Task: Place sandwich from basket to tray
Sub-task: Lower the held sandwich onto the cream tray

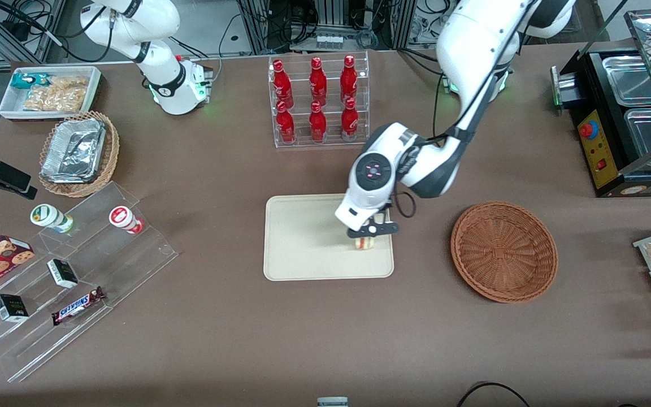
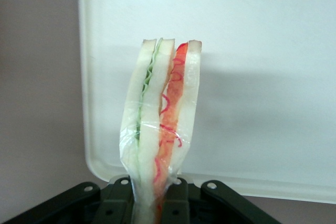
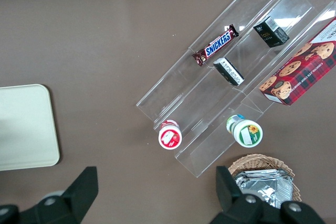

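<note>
My left gripper [image 1: 369,233] is shut on the sandwich [image 1: 364,243] and holds it just over the cream-beige tray [image 1: 303,249], near the tray's edge toward the working arm's end. In the left wrist view the sandwich [image 2: 160,124] is a plastic-wrapped wedge of white bread with green and red-orange filling, pinched between the black fingers [image 2: 118,203], with the tray [image 2: 252,51] beneath it. The reddish-brown wicker basket [image 1: 503,251] stands empty on the table beside the tray, toward the working arm's end.
A clear rack of red bottles [image 1: 318,99] stands farther from the front camera than the tray. A clear stepped snack stand [image 1: 65,282], a tan basket with a foil container [image 1: 77,152] and a white snack bin [image 1: 48,90] lie toward the parked arm's end. A black food warmer [image 1: 625,113] lies toward the working arm's end.
</note>
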